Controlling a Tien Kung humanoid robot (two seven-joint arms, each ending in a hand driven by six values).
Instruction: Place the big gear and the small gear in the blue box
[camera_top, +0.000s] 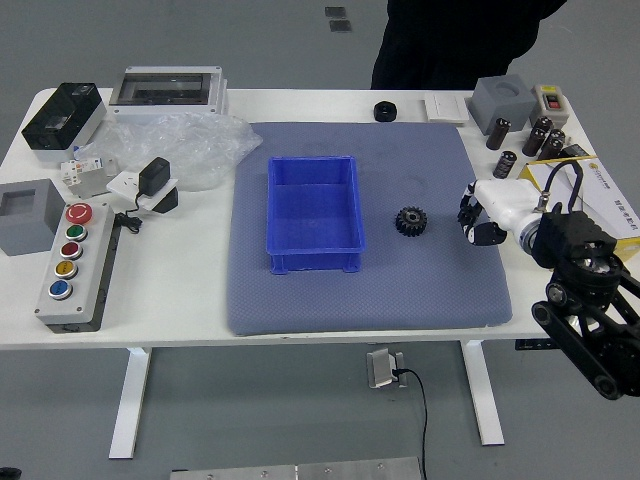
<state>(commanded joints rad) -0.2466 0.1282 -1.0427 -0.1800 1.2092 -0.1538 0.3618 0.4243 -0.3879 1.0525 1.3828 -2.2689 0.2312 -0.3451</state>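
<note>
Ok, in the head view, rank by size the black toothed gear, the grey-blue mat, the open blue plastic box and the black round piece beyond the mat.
1. Grey-blue mat
2. Open blue plastic box
3. Unsure: black toothed gear and black round piece. The gear looks slightly larger, but the piece lies farther off.

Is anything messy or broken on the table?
I see nothing spilled or broken. The messiest thing is the clear plastic on the left of the table: it's all crumpled, and its edge seems to poke onto the mat.
</note>
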